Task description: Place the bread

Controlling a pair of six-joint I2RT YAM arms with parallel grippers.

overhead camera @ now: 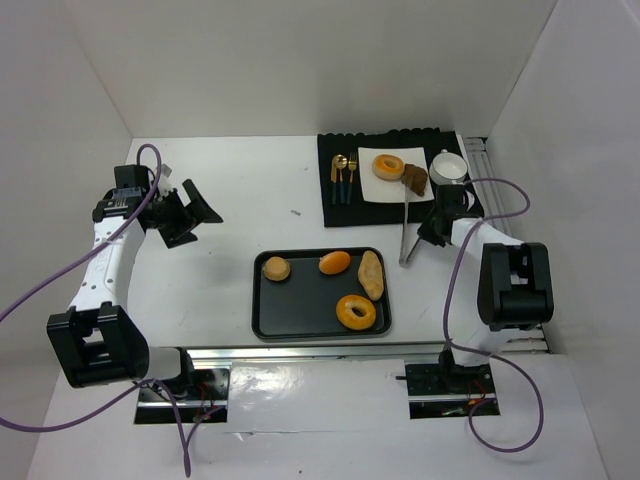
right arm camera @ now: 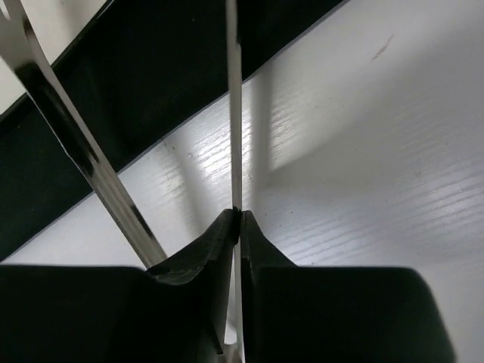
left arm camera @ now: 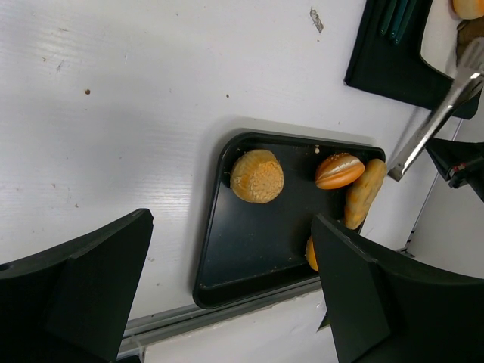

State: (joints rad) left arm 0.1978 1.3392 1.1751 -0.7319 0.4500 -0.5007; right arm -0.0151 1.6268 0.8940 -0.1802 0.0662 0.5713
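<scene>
White tabletop (overhead camera: pixel 250 190) carried a black rectangular tray (overhead camera: pixel 300 310) with four golden breads (overhead camera: pixel 276 268). Right gripper (right arm camera: pixel 237 227) was clamped on one arm of the silver metal tongs (overhead camera: pixel 405 232) just past the tray's far-right corner. Tong tips reached a brown bread chunk (overhead camera: pixel 415 179) on a white square plate (overhead camera: pixel 375 192) behind the tray. Left gripper (overhead camera: pixel 203 225) hung with fingers spread, left of the tray.

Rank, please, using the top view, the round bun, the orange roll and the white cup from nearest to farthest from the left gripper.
Measured from the left gripper:
1. Round bun, at the left end of the tray.
2. Orange roll, middle of the tray's far edge.
3. White cup, at the far right.
</scene>
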